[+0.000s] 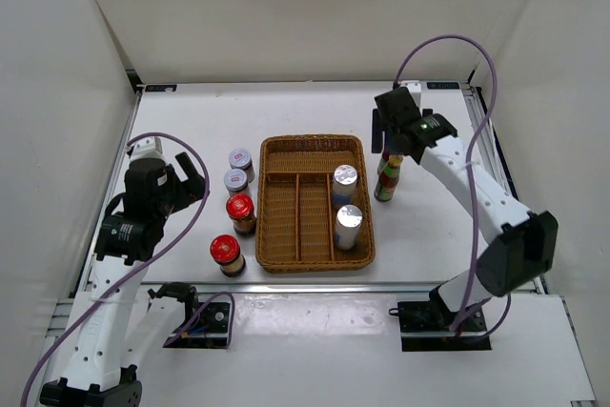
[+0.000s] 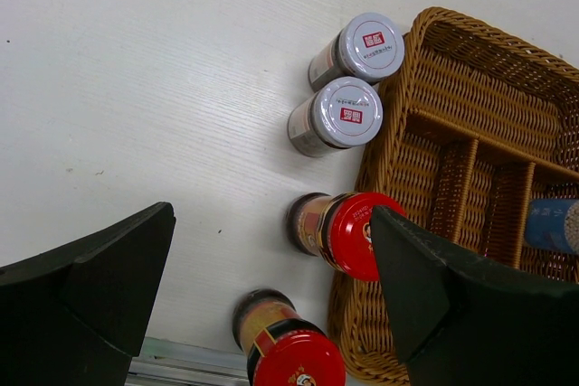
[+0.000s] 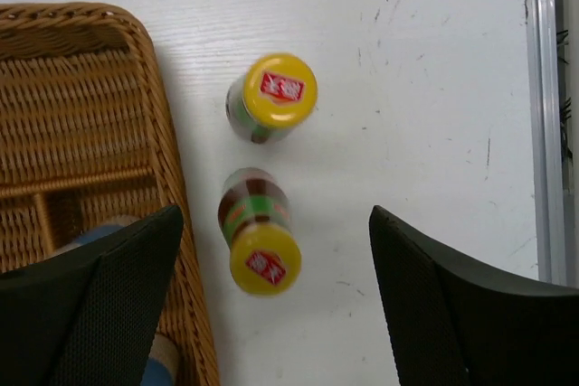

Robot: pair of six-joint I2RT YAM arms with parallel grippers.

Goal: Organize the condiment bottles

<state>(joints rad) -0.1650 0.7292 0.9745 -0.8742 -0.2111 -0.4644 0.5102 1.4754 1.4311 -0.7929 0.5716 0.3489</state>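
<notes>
Two silver-topped white-blue cylinders [image 1: 344, 183] [image 1: 349, 226] stand in the right compartment of the wicker tray [image 1: 315, 145]. Two grey-lilac-lidded jars [image 1: 240, 160] [image 1: 235, 181] and two red-lidded brown jars [image 1: 240, 212] [image 1: 227, 253] stand in a line left of the tray. They also show in the left wrist view: grey lids [image 2: 369, 45] [image 2: 345, 113], red lids [image 2: 357, 234] [image 2: 294, 359]. My left gripper [image 2: 271, 259] is open left of the red-lidded jars. Two green yellow-capped bottles [image 3: 271, 92] [image 3: 262, 255] stand right of the tray. My right gripper [image 3: 274, 223] is open above the nearer one.
The tray's woven rim [image 3: 163, 133] runs close to the left of the yellow-capped bottles. A metal rail [image 3: 543, 115] borders the table on the right. White walls enclose the table on three sides. The tray's left and middle compartments [image 1: 300, 207] hold nothing.
</notes>
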